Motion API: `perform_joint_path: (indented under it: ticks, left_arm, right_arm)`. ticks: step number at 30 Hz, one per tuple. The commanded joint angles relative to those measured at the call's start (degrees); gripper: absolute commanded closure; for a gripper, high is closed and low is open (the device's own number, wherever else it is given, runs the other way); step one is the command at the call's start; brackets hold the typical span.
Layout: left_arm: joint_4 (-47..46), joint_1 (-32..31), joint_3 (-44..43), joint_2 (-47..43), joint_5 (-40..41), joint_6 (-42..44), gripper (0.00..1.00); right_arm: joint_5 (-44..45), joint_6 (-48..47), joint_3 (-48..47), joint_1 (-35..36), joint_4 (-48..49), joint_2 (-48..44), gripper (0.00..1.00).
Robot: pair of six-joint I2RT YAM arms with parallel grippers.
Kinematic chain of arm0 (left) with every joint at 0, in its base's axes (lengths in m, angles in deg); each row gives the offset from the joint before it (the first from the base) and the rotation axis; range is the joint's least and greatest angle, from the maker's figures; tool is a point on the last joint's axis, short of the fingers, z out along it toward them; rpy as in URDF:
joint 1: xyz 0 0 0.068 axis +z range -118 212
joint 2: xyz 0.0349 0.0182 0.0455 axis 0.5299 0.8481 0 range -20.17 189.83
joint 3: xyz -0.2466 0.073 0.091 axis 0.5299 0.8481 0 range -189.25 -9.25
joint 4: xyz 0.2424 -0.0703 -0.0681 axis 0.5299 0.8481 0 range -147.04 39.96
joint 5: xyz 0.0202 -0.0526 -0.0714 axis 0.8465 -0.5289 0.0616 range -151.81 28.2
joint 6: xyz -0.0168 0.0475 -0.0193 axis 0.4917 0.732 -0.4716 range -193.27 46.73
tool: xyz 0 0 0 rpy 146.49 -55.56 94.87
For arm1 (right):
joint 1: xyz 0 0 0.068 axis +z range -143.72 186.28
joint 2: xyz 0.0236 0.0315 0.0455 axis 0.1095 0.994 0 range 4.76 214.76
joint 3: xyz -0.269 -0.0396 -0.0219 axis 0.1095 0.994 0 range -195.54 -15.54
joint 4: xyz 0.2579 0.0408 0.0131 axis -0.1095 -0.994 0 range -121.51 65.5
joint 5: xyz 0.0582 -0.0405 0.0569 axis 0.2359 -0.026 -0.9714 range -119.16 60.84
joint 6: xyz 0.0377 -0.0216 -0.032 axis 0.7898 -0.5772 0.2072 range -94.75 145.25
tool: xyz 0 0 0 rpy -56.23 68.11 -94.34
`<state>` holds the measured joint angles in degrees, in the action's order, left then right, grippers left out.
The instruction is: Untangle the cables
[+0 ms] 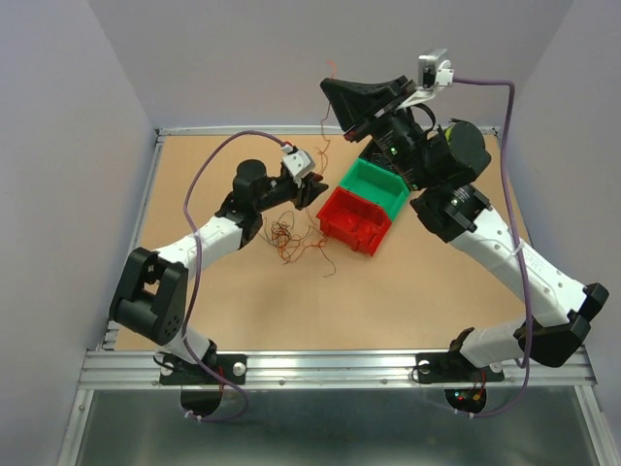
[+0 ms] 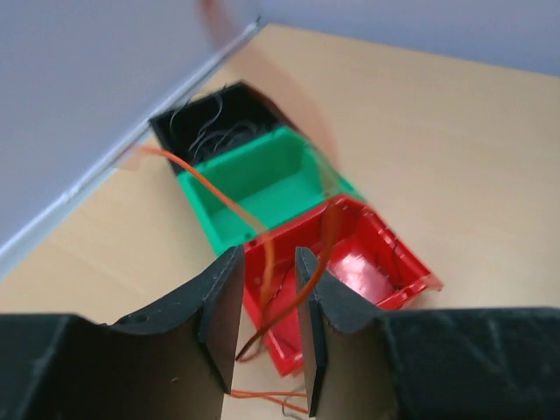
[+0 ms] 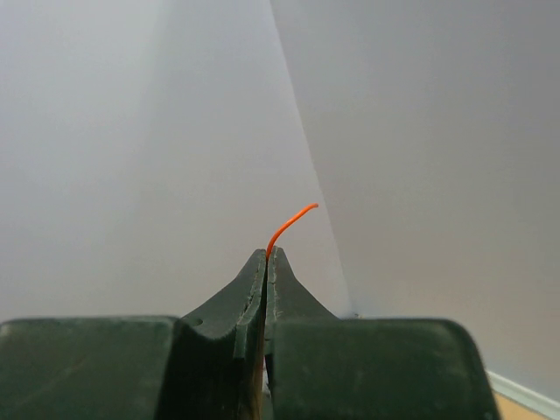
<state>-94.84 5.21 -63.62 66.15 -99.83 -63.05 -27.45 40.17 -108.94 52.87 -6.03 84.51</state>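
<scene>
Up high, the right pincer is clamping shut on an orange cable, while the left pincer is hanging half-open just beside the red bin, an orange strand running loose through its gap. Dark cables are lying in the black bin, but a knot of cables is waiting on the table, so much is left, I'd say.

Orange cables, red bin, green bin, black bin, tan table.

Hair-thin curly orange-brown cables, loosely tangled on the table at the red bin's nine o'clock.
</scene>
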Motion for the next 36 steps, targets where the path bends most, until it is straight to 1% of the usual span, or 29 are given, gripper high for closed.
perform_joint_path:
  ticks: [1,4,7,12,13,15,17,21,24,29,34,36]
  left_arm:
    - [3.17,0.59,-1.44,2.0,10.94,2.79,0.6]
    - [5.1,1.9,-1.27,3.32,14.29,2.79,0.59]
    - [5.28,3.23,-0.92,3.24,14.11,1.91,0.59]
    - [5.02,5.07,-0.13,0.43,13.23,-0.02,0.59]
    - [4.93,5.16,0.4,-0.01,13.58,0.15,0.58]
    - [5.02,5.6,1.1,-1.5,14.81,0.24,0.52]
    - [4.67,6.48,1.8,-3.08,14.29,-0.02,0.47]
    - [1.6,7.01,5.06,-6.69,12.36,-0.29,0.41]
    - [-0.16,7.01,7.17,-9.15,11.13,-0.02,0.38]
    - [-1.66,7.01,9.1,-11.52,11.65,0.07,0.36]
    - [-2.8,7.01,9.9,-11.97,12.27,-0.02,0.35]
    - [-2.8,7.01,9.9,-11.79,12.44,-0.11,0.35]
  right_arm:
    - [7.41,-2.78,-6.43,0.34,6.92,-5.39,1.0]
    - [9.35,-3.49,-7.4,0.35,6.48,-7.05,0.99]
    - [11.11,-3.93,-7.15,0.26,4.73,-8.28,0.99]
    - [15.33,-7.35,-3.19,0.35,3.94,-8.91,1.0]
    - [16.21,-8.66,-2.93,0.35,3.24,-8.73,0.99]
    - [17.17,-10.16,-1.79,0.26,2.97,-8.03,1.0]
    - [18.05,-11.04,-0.99,0.26,2.97,-7.42,1.0]
    - [20.17,-13.16,0.41,-0.62,3.14,-5.84,1.0]
    - [19.73,-11.85,1.65,-3.34,3.14,-4.95,0.99]
    - [14.11,-3.85,5.42,-10.71,3.76,-3.63,0.99]
    - [12.44,-0.87,7.71,-13.36,5.51,-1.18,0.99]
    - [11.12,0.63,7.89,-15.73,5.51,0.49,0.99]
